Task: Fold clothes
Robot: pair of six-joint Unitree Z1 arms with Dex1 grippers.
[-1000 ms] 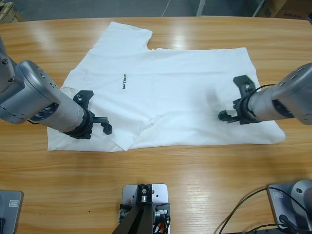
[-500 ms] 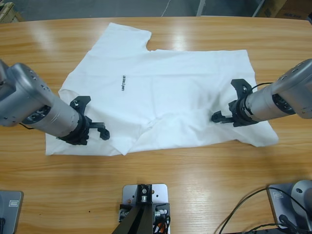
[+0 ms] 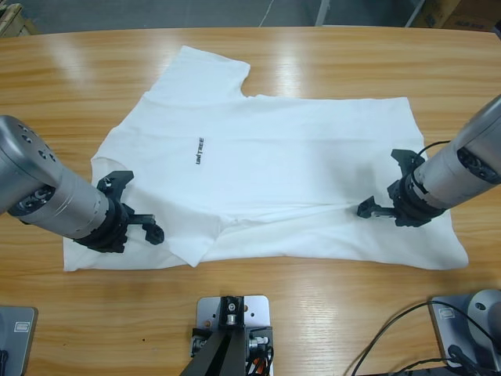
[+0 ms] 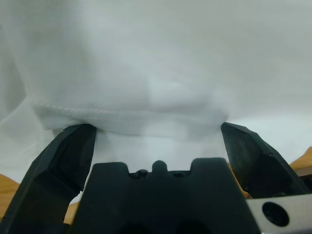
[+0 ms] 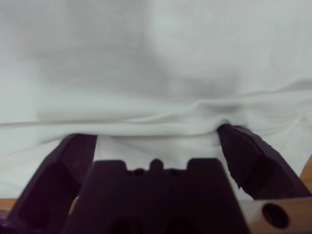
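Note:
The clothes are one white T-shirt (image 3: pixel 266 164) with small black lettering (image 3: pixel 198 149), spread across the wooden table (image 3: pixel 329 313), one sleeve (image 3: pixel 211 70) pointing to the far side. A creased, doubled layer runs along its near edge. My left gripper (image 3: pixel 139 206) rests on the shirt's near-left part, open, and in the left wrist view a stitched hem (image 4: pixel 122 114) lies between the wide-apart jaws of the left gripper (image 4: pixel 158 129). My right gripper (image 3: pixel 380 183) sits on the shirt's right part, open. The right gripper (image 5: pixel 155 132) straddles a ridge of bunched cloth (image 5: pixel 161 119).
Bare wood runs along the near side and as a strip beyond the shirt up to the table's far edge (image 3: pixel 352 30). Black cables (image 3: pixel 407 329) lie at the near right. A wooden box corner (image 3: pixel 12 17) shows at the far left.
Both grippers have moved toward the near edge, the left one also further left. The shirt slid with them and now lies flatter and wider, its near edge closer to the table's front.

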